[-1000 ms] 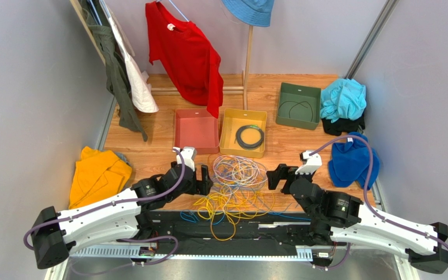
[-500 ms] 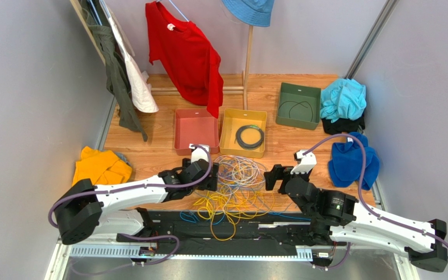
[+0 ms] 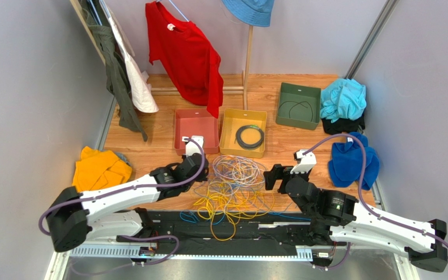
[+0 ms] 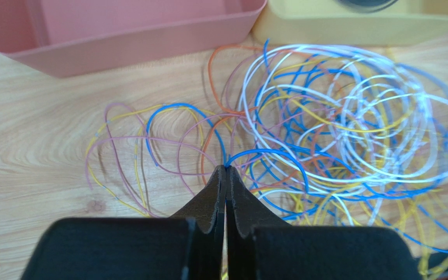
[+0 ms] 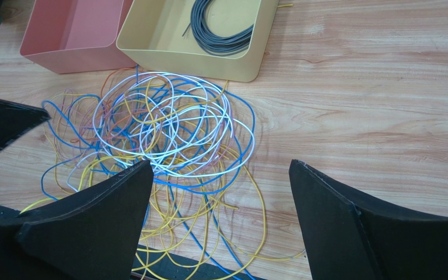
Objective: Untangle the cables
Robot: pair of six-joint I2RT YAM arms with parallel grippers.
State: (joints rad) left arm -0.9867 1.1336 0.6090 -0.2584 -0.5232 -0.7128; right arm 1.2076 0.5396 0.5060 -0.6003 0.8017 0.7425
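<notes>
The cables (image 3: pixel 235 186) lie in a loose tangle of yellow, blue, white and purple loops on the wooden table between my two arms. My left gripper (image 3: pixel 205 172) is at the tangle's left edge. In the left wrist view it (image 4: pixel 226 170) is shut, with a blue cable (image 4: pixel 279 154) pinched at its tips. The white and blue loops (image 4: pixel 349 116) spread to the right of it. My right gripper (image 3: pixel 270 177) stands at the pile's right edge. It (image 5: pixel 220 166) is open wide above yellow strands, with the cables (image 5: pixel 168 134) ahead and to the left, nothing between its fingers.
A pink tray (image 3: pixel 196 129) and a yellow tray (image 3: pixel 232 146) holding a dark coiled cable (image 3: pixel 249 137) stand just behind the tangle. A green tray (image 3: pixel 297 105) is further back right. Orange cloth (image 3: pixel 98 172) lies left, blue cloth (image 3: pixel 349 163) right. A red shirt (image 3: pixel 188 55) hangs behind.
My left arm has reached in to the tangle's left edge and its gripper has gone from open to shut on a blue cable. The right arm has hardly moved, still open.
</notes>
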